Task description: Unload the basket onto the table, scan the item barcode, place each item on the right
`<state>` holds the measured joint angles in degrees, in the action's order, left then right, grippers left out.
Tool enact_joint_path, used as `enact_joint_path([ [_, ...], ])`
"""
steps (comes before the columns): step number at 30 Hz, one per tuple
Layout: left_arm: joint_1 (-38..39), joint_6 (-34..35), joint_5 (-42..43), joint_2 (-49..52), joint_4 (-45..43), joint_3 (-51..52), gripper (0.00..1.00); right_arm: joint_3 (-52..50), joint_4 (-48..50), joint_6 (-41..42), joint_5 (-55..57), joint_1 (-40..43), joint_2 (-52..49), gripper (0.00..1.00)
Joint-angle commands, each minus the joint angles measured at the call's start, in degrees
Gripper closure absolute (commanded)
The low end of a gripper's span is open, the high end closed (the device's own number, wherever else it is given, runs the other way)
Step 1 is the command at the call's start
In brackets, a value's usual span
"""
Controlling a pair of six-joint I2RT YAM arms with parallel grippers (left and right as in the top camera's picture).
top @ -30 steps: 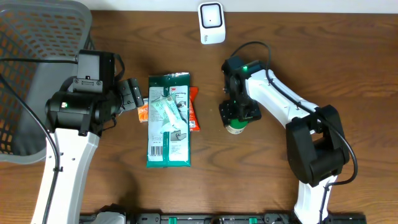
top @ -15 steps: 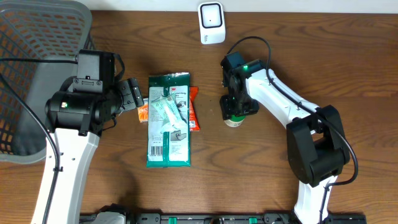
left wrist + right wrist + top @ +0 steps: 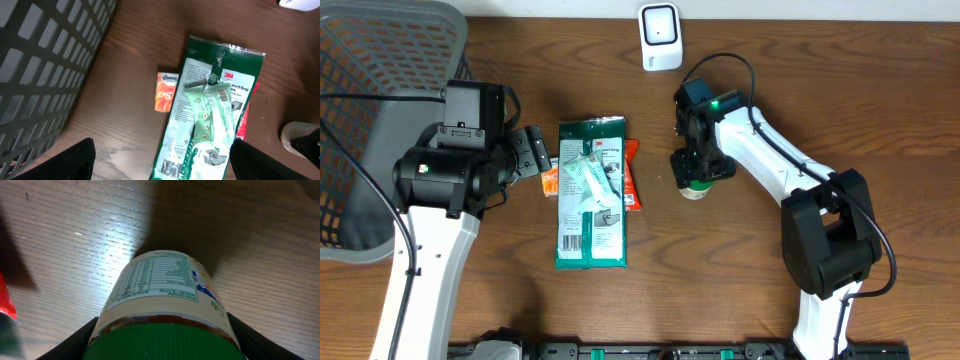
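Note:
A small jar (image 3: 695, 189) with a green lid and a cream label sits in my right gripper (image 3: 698, 174), right of the middle of the table. In the right wrist view both fingers are at the sides of the jar's lid, and its nutrition panel faces the camera; no barcode shows there. The white scanner (image 3: 660, 37) stands at the table's far edge, beyond the jar. My left gripper (image 3: 534, 152) hangs open above the table's left side, nothing between its fingers (image 3: 80, 160).
A green packet (image 3: 590, 195) lies mid-table with a red packet (image 3: 632, 176) under its right edge and a small orange tissue pack (image 3: 550, 180) to its left. A grey mesh basket (image 3: 380, 100) fills the far left corner.
My right gripper has shifted away from the table's front edge, toward the scanner, and the jar has moved with it. The left arm has stayed still.

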<state>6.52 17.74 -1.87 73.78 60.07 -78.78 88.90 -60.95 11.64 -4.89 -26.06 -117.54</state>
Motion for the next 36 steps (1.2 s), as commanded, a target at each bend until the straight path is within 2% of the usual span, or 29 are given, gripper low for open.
enact_joint_path([
  [1,-0.1,-0.3,-0.6,-0.2,0.2,-1.0,0.15,1.5,-0.3,-0.6,0.3,-0.1,0.0,0.32],
  [8,-0.1,-0.3,-0.6,-0.2,0.2,-1.0,0.15,1.5,-1.2,-0.6,0.3,-0.1,0.0,0.25],
  [13,-0.1,-0.3,-0.6,-0.2,0.2,-1.0,0.15,1.5,-1.0,-0.6,1.0,-0.1,0.0,0.37],
  [17,-0.1,-0.3,-0.6,-0.2,0.2,-1.0,0.15,1.5,-1.2,-0.6,1.0,-0.1,0.0,0.41],
  [20,-0.1,-0.3,-0.6,-0.2,0.2,-1.0,0.15,2.3,-1.4,-0.6,1.0,-0.1,0.3,0.54],
  [28,-0.1,-0.3,-0.6,-0.2,0.2,-1.0,0.15,6.1,-4.5,-1.0,0.9,-0.3,10.3,0.57],
  [30,-0.1,-0.3,-0.6,-0.2,0.2,-1.0,0.15,7.7,-6.1,-1.0,1.0,-0.2,12.6,0.62],
  [33,-0.1,-0.3,-0.5,-0.2,0.2,-1.0,0.15,14.3,-9.7,-1.2,0.9,-0.2,13.8,0.75],
  [36,-0.1,-0.3,-0.6,-0.2,0.2,-1.0,0.15,23.2,-15.5,-1.2,0.1,-0.2,12.7,0.76],
])
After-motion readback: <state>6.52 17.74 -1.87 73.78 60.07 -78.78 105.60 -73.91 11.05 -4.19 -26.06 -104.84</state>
